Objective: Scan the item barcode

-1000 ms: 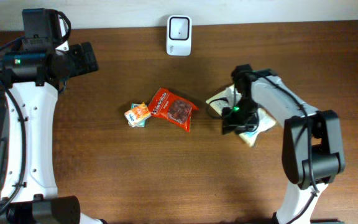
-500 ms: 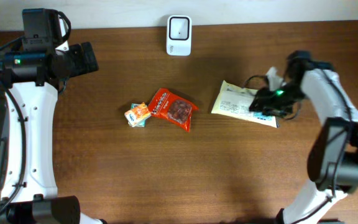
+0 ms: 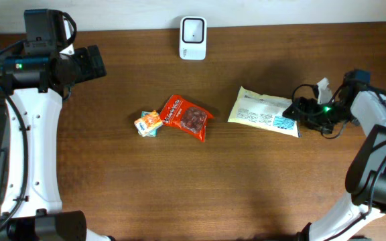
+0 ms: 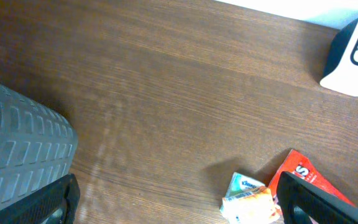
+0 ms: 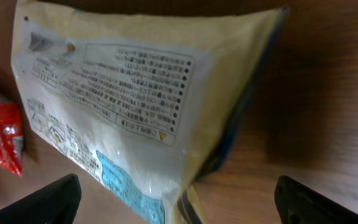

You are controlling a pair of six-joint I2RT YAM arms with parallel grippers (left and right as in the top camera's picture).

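Right of centre lies the pouch (image 3: 263,112), my right gripper (image 3: 300,109) spread just beside it, left gripper (image 3: 96,61) spread far off, so I'd pinch an edge squarely, then face it at the scanner (image 3: 193,29).

A dark brown wooden table (image 3: 179,187) with fine grain fills the view under soft, even light. Beyond the table's far edge runs a pale strip (image 3: 280,10), perhaps a wall. Off the table's left edge sits a ribbed grey surface (image 4: 17,155).

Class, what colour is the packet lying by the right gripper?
Pale yellow packet with black print and a blue patch; clearest in the right wrist view.
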